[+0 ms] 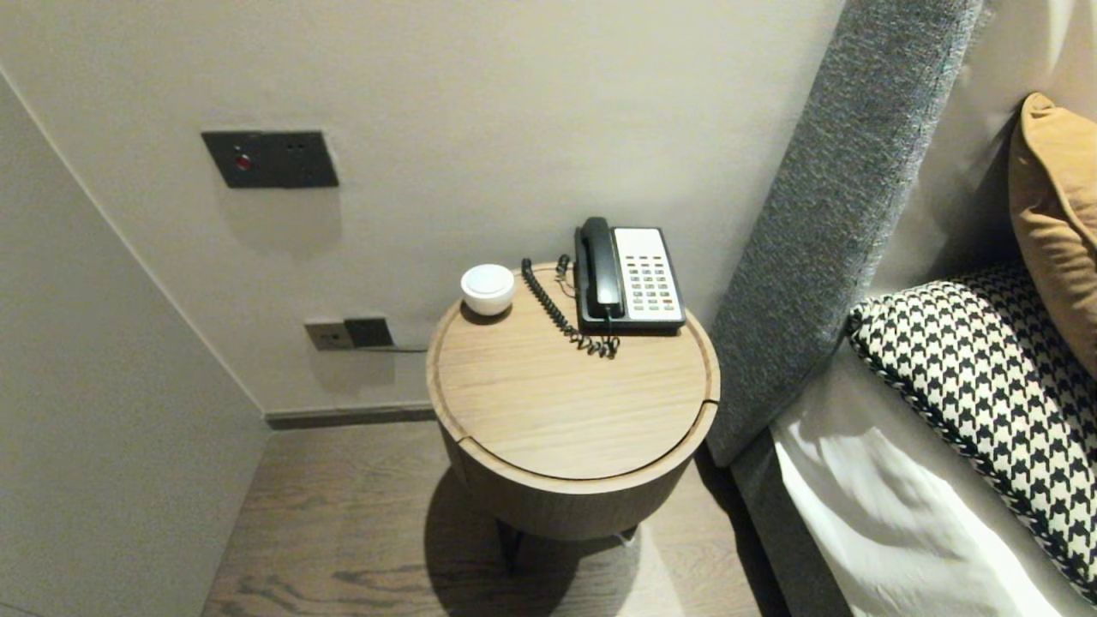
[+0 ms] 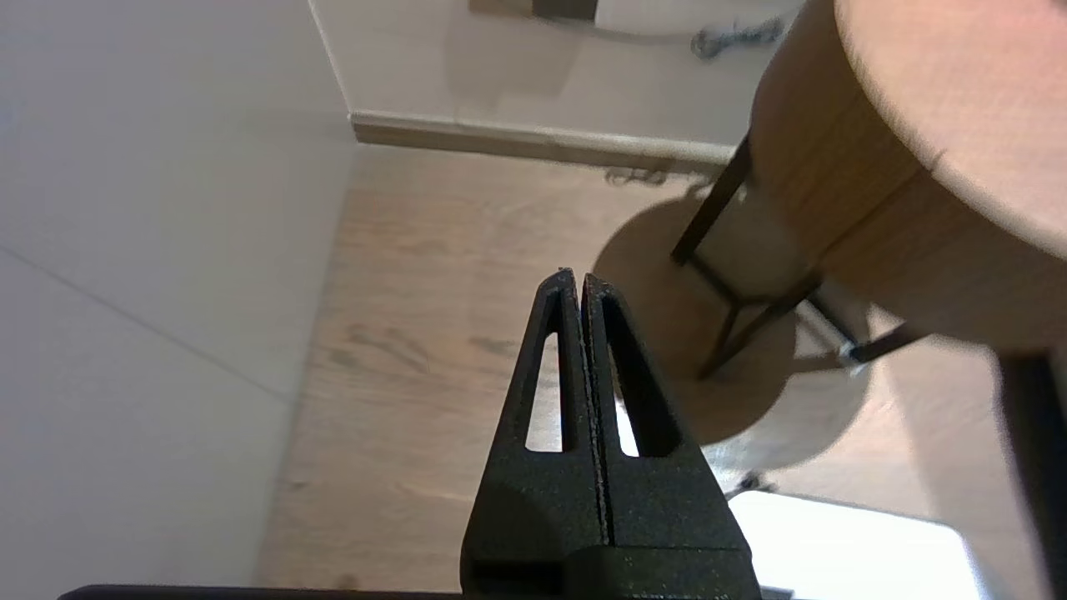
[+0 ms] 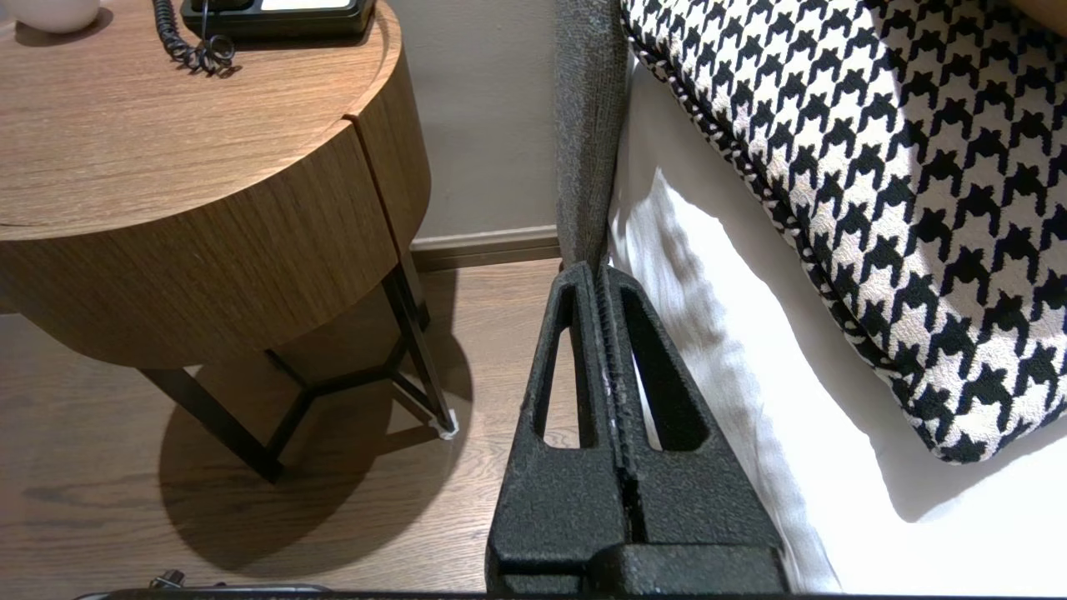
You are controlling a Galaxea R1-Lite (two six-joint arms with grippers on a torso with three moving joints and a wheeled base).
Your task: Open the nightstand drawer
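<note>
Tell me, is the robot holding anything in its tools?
No, nothing is held. The left tool is shut and empty above the floor beside the round table; the right tool is shut and empty by the bed.

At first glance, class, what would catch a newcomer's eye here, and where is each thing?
A black-and-white telephone sits at the back of the round wooden table, a white bowl to its left. A checked pillow lies on the bed at the right. The shut left gripper hangs over the floor beside the table, the shut right gripper by the bed's edge.
</note>
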